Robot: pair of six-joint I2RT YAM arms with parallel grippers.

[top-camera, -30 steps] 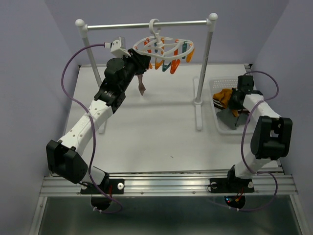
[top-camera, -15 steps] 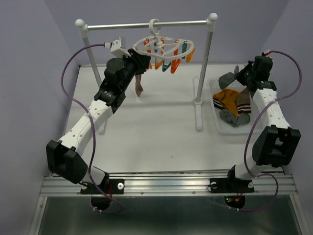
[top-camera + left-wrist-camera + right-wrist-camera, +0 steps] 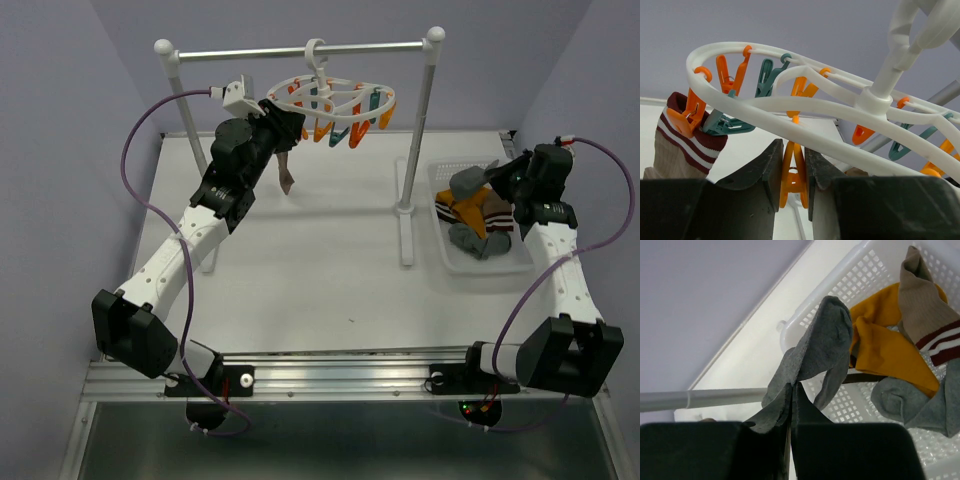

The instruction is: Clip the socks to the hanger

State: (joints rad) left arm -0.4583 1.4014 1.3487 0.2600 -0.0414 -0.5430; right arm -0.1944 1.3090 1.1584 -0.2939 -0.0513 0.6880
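Left fingers [image 3: 767,172] pinching 1 orange clip [image 3: 792,172] under the hanger [image 3: 872,100] | striped sock [image 3: 680,145] hangs clipped at hanger's left rim | right fingers [image 3: 812,417] pressed together on 1 grey sock [image 3: 815,345], held above the basket [image 3: 875,260], well right of hanger | mustard sock [image 3: 885,350] lies in basket

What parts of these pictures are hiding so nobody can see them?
- Left wrist view: the striped sock's foot, behind the left gripper.
- Right wrist view: the grey sock's pinched end, inside the right gripper.
- Top view: how many socks lie in the basket; they overlap.
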